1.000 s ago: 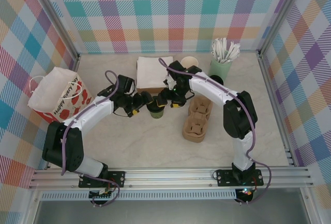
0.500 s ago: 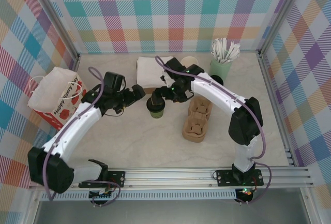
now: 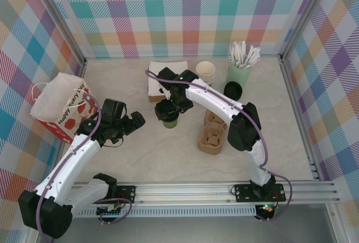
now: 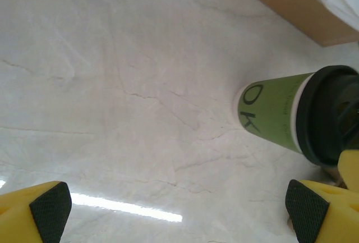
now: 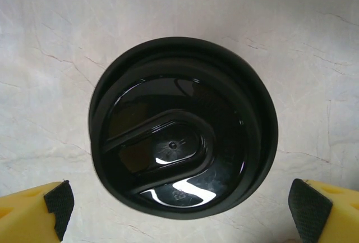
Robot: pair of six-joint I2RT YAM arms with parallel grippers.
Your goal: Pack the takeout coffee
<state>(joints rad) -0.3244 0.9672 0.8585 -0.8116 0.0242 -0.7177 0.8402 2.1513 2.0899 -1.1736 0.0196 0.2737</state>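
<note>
Retreating from coffee (image 4: 273, 115), left end effector (image 3: 134, 123)

Our left arm stretches forward from its base, forearm angled up and to the right, and our left gripper (image 3: 136, 122) points rightward, held low, its jaws wide apart. Our right arm arches far forward and leftward, bent down at the wrist, so our right gripper (image 3: 168, 110) faces straight down, jaws spread wide.

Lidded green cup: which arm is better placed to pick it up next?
Right. The right gripper hangs directly over the black lid of the cup, open fingers straddling it. The left gripper, also open, sits off to the side, apart from it.
</note>
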